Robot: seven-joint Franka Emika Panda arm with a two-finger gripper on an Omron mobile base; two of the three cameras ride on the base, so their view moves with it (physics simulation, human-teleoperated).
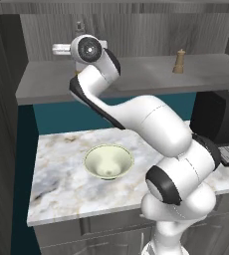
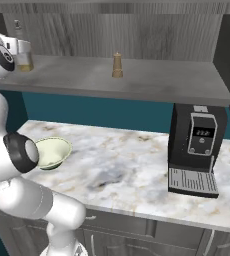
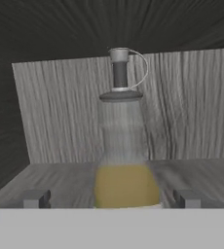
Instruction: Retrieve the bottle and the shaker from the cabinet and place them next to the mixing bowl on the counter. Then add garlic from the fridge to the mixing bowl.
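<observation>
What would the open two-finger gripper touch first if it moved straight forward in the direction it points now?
Most likely the slim glass bottle of amber liquid, which stands centred between the open gripper's fingertips. The grey wood-grain cabinet back wall lies farther behind it.

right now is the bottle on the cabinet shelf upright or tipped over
Upright. In the hand view the bottle stands on the cabinet shelf with its neck straight up, amber liquid level in its lower part, between the open gripper's fingertips.

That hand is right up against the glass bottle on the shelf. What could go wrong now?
The open hand has a fingertip on each side of the bottle; pushing further could tip it against the cabinet back. A poor grip could drop it toward the mixing bowl on the counter below.
</observation>
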